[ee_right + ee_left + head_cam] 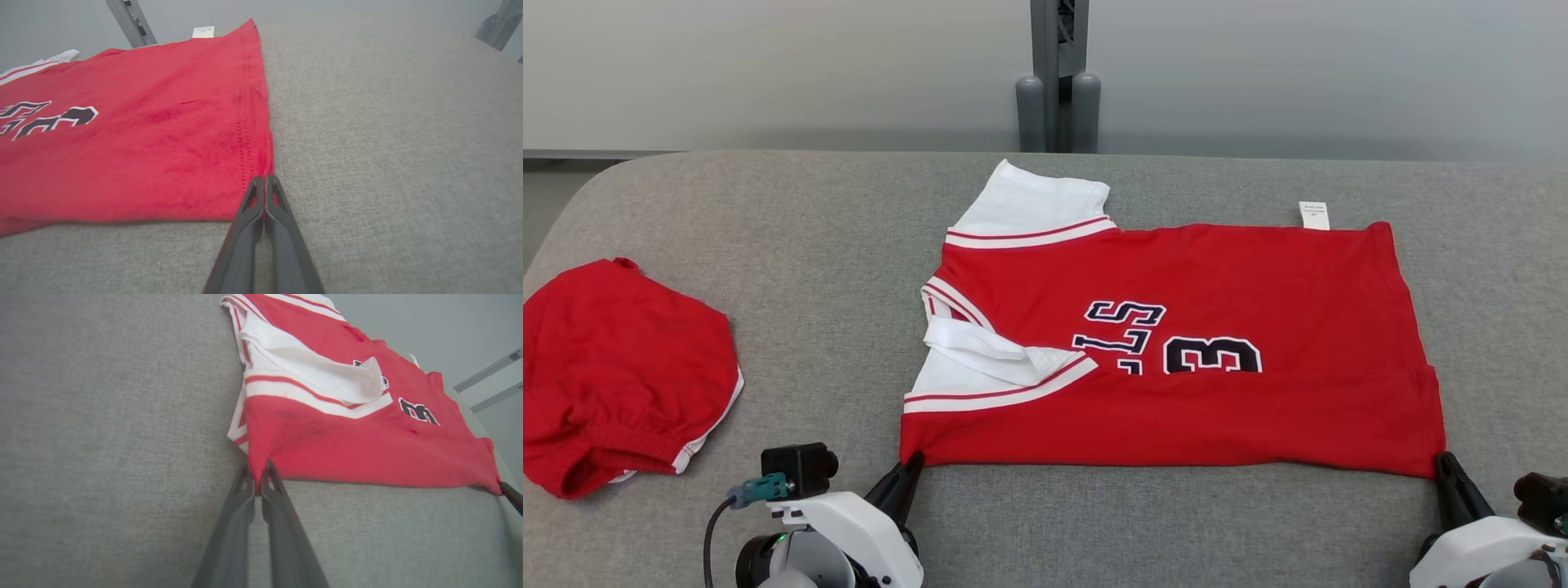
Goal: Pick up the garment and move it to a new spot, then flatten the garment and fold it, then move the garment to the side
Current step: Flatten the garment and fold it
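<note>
The garment (1225, 408) is a red jersey with white sleeves and dark lettering, lying folded lengthwise on the grey table (849, 245), collar end to the left. My left gripper (913, 464) is shut on its near left corner, seen in the left wrist view pinching the red cloth (256, 475). My right gripper (1444, 465) is shut on the near right corner, at the hem (264, 179). The garment (347, 445) stretches flat between both grips; its hem stitching (245, 122) runs away from my right fingers.
A second red garment (613, 376) with white trim lies bunched at the table's left edge. A grey post (1058, 82) stands behind the far edge. Bare grey surface spreads around the jersey, in front and to the right.
</note>
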Motion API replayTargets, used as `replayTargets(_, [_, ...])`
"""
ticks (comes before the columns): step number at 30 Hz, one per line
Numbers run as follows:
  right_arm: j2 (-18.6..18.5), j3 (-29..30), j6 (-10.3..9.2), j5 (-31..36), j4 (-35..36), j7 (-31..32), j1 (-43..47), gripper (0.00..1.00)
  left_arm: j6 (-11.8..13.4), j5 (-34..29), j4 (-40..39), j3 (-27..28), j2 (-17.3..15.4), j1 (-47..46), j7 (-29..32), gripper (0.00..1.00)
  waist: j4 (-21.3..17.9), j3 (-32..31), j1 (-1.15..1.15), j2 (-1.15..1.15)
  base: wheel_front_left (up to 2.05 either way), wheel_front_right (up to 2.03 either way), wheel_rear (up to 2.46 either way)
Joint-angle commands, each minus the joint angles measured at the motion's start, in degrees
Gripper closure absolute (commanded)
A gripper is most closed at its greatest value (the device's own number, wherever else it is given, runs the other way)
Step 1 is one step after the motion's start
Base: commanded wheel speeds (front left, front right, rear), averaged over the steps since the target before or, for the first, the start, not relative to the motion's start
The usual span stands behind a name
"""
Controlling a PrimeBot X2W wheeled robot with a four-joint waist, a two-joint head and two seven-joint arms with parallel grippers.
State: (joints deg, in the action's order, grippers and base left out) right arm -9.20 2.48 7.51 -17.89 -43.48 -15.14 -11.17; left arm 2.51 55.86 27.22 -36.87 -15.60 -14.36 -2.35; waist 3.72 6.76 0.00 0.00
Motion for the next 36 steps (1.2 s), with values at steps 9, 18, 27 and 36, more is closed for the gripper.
replayTargets(9, [-2.9, -3.8, -0.04, -3.6, 5.0, -0.1, 2.5, 1.00, 1.1, -1.7, -5.0, -0.9, -2.5, 3.9, -1.3, 1.00, -1.8, -1.4, 0.00, 0.00, 0.00, 0.00, 0.00])
replayTargets(18, [-6.4, -5.5, -0.04, -8.8, 8.5, -0.1, 8.9, 1.00, 6.1, -1.4, -16.3, -1.3, -5.9, 11.4, 0.0, 1.00, -0.2, -3.7, 0.00, 0.00, 0.00, 0.00, 0.00])
replayTargets(27, [-8.7, -5.2, -0.04, -10.9, 15.3, -0.1, 18.5, 1.00, 9.2, -1.5, -22.5, -2.2, -8.5, 17.0, 1.4, 1.00, 1.5, -5.6, 0.00, 0.00, 0.00, 0.00, 0.00])
replayTargets(36, [-5.6, -3.5, -0.04, -9.2, 22.6, 0.1, 26.6, 1.00, 9.8, -0.2, -24.6, -3.0, -9.1, 19.8, 2.7, 1.00, 1.2, -5.4, 0.00, 0.00, 0.00, 0.00, 0.00])
